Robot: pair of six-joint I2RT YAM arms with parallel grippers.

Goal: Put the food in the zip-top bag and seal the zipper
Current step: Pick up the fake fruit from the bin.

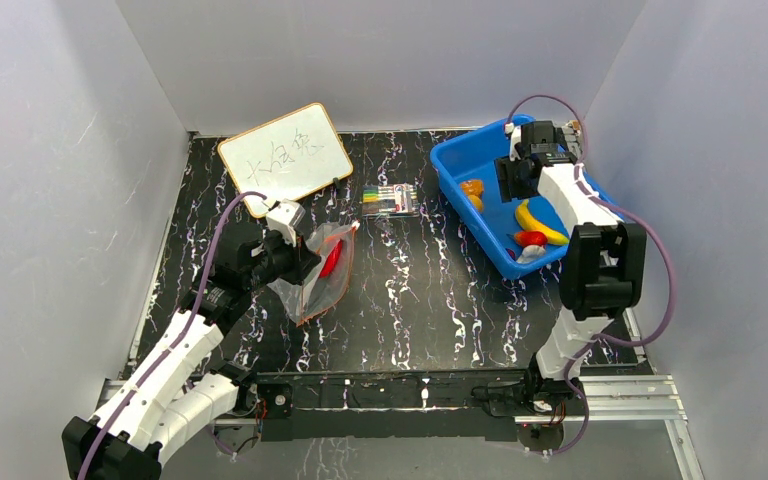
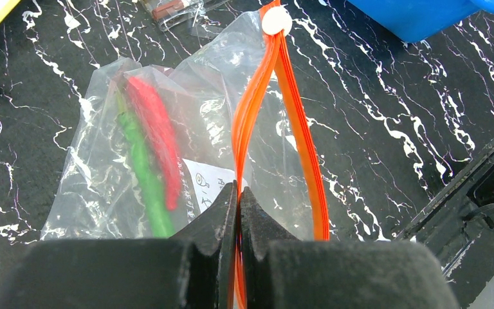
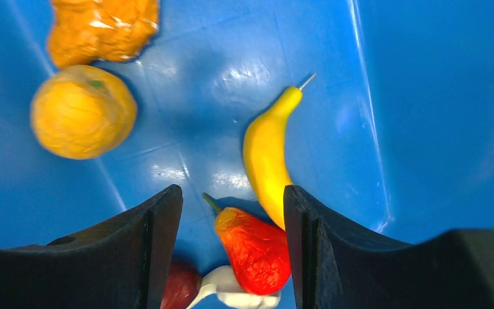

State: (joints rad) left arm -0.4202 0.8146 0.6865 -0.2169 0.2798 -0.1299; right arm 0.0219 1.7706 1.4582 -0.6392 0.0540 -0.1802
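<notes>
The clear zip-top bag (image 1: 322,268) lies on the table at the left, with a red chili (image 2: 157,138) and a green pepper (image 2: 143,168) inside. Its orange zipper (image 2: 255,103) gapes open. My left gripper (image 2: 238,193) is shut on one strip of the zipper at the near end. My right gripper (image 3: 233,193) hangs open inside the blue tub (image 1: 460,160). Below its fingers lie a yellow banana (image 3: 267,161), a red strawberry-like piece (image 3: 254,248), a small white piece (image 3: 231,291) and an orange fruit (image 3: 83,111). Nothing is gripped by my right gripper.
A pack of coloured markers (image 1: 392,198) lies mid-table between bag and tub. A small whiteboard (image 1: 285,155) sits at the back left. White walls enclose the table on three sides. Another orange lump (image 3: 103,29) sits in the tub's far corner.
</notes>
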